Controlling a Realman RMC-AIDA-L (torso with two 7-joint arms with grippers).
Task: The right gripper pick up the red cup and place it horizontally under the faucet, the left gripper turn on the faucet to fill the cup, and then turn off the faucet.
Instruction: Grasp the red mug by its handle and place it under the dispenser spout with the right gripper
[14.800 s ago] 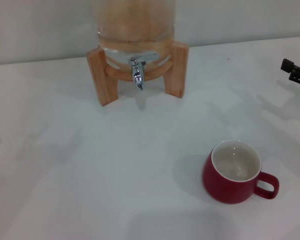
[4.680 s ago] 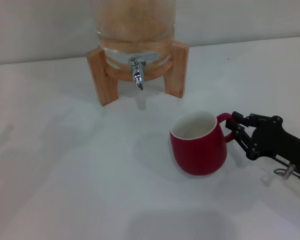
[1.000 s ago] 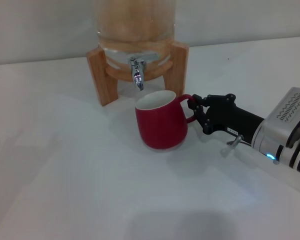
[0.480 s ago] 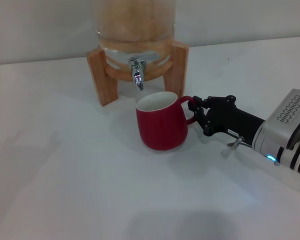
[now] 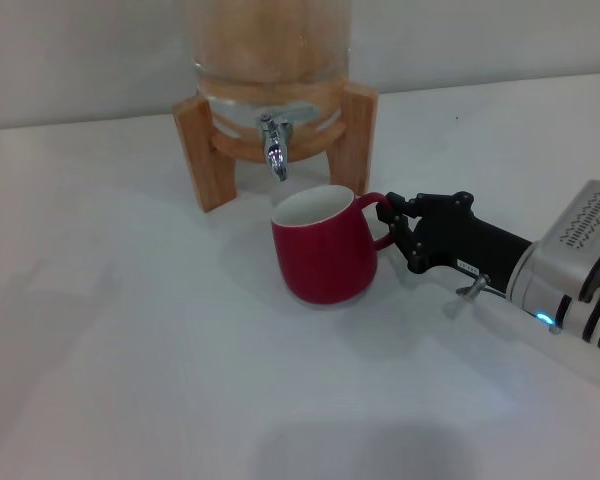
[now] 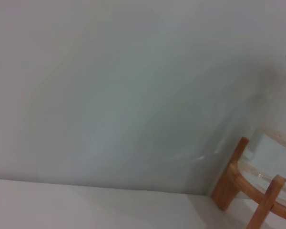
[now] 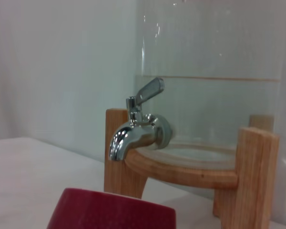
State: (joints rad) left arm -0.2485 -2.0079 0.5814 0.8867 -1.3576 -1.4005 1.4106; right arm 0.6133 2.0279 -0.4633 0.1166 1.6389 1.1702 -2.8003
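The right tool pinches the handle of the red cup — tilted, just below the faucet (lever unturned).

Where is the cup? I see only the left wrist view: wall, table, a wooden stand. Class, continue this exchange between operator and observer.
Observer: The cup is tilted, just in front of the faucet.
Operator: Is anything holding it?
Observer: Yes, the right gripper has its jaws shut on the handle.
Operator: Is water running?
Observer: The right wrist view shows no stream below the spout.
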